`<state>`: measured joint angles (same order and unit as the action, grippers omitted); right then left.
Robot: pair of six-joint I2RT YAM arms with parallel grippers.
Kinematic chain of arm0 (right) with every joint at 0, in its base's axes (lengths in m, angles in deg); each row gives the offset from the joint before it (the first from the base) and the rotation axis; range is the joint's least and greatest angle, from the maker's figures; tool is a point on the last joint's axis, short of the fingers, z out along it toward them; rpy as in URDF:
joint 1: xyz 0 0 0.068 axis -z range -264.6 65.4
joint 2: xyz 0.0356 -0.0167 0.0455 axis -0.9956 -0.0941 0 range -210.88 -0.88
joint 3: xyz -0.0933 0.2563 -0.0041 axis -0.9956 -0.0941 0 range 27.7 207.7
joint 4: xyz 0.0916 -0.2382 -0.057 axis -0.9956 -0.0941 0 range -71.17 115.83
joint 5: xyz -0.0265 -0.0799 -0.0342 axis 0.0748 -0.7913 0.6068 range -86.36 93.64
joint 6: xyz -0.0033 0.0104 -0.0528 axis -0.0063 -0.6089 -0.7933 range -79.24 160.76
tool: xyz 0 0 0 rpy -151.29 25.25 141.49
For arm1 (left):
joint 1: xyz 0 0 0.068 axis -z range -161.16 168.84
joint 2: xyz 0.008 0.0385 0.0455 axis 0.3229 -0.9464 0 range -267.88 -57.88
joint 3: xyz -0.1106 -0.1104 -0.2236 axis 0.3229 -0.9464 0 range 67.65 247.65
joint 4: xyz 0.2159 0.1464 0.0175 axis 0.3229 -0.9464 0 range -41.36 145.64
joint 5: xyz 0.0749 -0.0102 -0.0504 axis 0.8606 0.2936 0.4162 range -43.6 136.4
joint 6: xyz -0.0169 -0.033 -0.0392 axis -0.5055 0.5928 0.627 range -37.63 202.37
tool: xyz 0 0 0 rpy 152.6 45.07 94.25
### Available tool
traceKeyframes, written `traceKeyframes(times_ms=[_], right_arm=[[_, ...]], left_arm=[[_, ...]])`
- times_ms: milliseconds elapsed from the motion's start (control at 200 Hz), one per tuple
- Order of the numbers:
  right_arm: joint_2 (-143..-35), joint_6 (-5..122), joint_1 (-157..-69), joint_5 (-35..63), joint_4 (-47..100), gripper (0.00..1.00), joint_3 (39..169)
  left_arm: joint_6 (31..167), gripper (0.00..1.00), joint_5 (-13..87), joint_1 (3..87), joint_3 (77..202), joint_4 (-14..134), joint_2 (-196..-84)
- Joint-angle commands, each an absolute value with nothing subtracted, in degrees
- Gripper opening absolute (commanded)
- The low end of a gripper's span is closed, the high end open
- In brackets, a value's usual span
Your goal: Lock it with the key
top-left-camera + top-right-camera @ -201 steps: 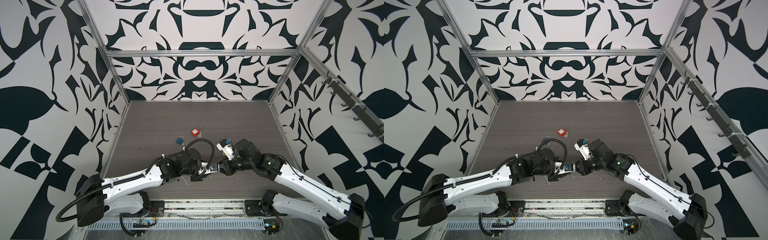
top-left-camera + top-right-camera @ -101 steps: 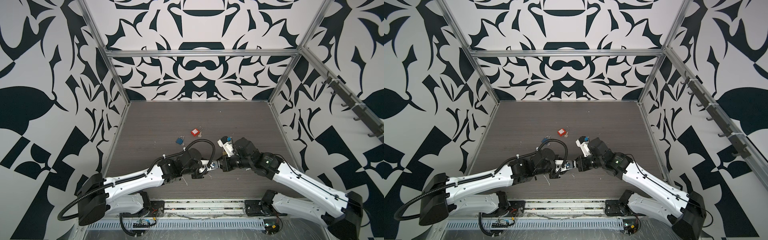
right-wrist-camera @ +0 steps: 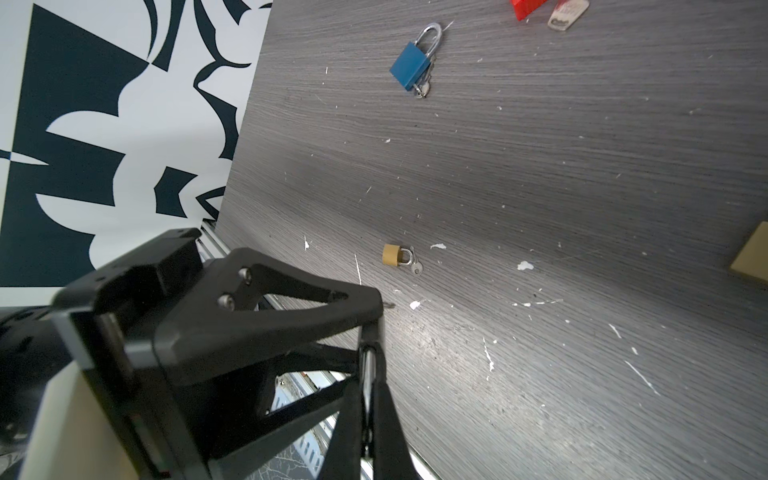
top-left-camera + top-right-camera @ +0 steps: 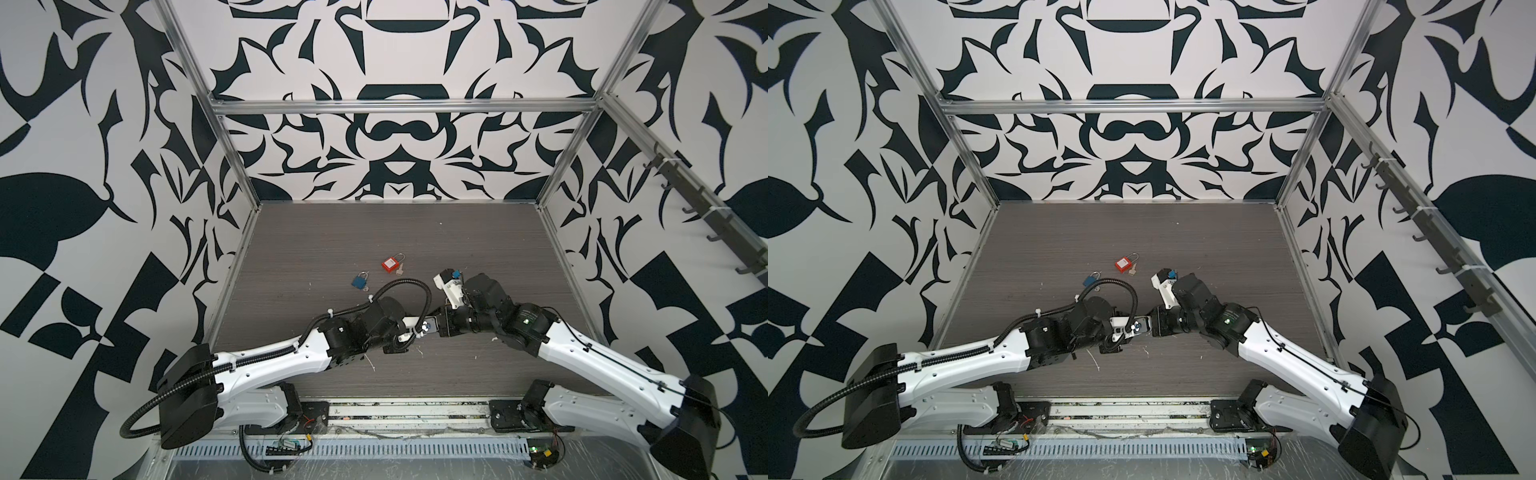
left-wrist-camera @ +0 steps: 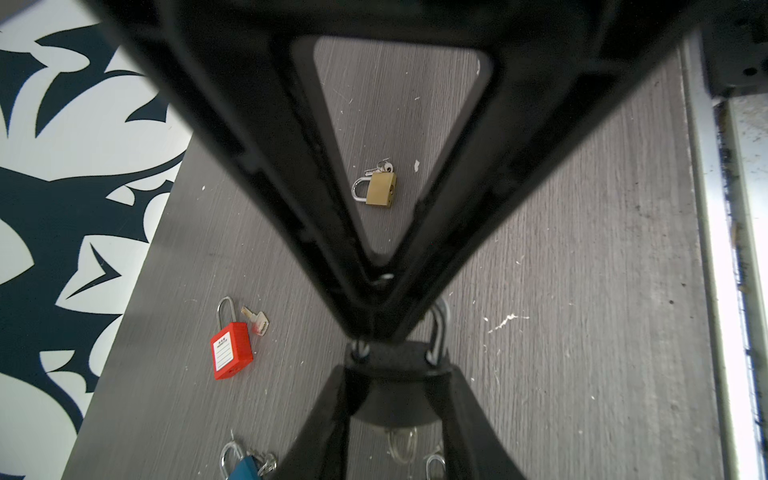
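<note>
A black padlock [image 5: 394,401] with a silver shackle [image 5: 439,328] sits between the fingers of my left gripper [image 5: 398,374], which is shut on its body. My right gripper [image 3: 370,347] meets it head-on above the table. Its jaws are pressed together on a thin silver key [image 3: 366,374]. In the left wrist view the right gripper's fingers [image 5: 291,232] converge just over the lock's top. In both top views the left gripper [image 4: 415,330] and right gripper [image 4: 437,328] touch tip to tip near the table's front middle, also seen as the left gripper [image 4: 1126,328] and right gripper [image 4: 1148,326].
A red padlock [image 4: 390,264] with a loose key [image 4: 400,272] and a blue padlock [image 4: 360,281] lie behind the grippers. A small brass padlock [image 3: 395,254] with keys lies on the table beneath them. The corner [image 3: 752,259] of a second, larger brass padlock shows at one edge.
The right gripper's jaws have closed the last bit. Both grippers stay tip to tip and have shifted only slightly.
</note>
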<state>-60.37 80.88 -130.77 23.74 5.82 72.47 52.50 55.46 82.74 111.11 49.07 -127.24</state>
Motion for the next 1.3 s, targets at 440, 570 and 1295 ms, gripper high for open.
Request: traceKeyframes(times_ms=[440, 570, 1295], right_arm=[[-63.11, 81.27, -132.04, 30.58, 10.94, 0.0, 66.6], [-63.2, 81.69, -132.06, 31.2, 12.4, 0.0, 65.62], [-65.69, 85.19, -132.15, 31.96, 20.53, 0.0, 58.28]], left_arm=[[56.79, 0.0, 46.08, 82.46, 115.96, 63.72, -122.9], [57.32, 0.0, 45.57, 82.46, 116.34, 65.12, -123.26], [59.92, 0.0, 47.19, 82.12, 119.14, 74.02, -124.76]])
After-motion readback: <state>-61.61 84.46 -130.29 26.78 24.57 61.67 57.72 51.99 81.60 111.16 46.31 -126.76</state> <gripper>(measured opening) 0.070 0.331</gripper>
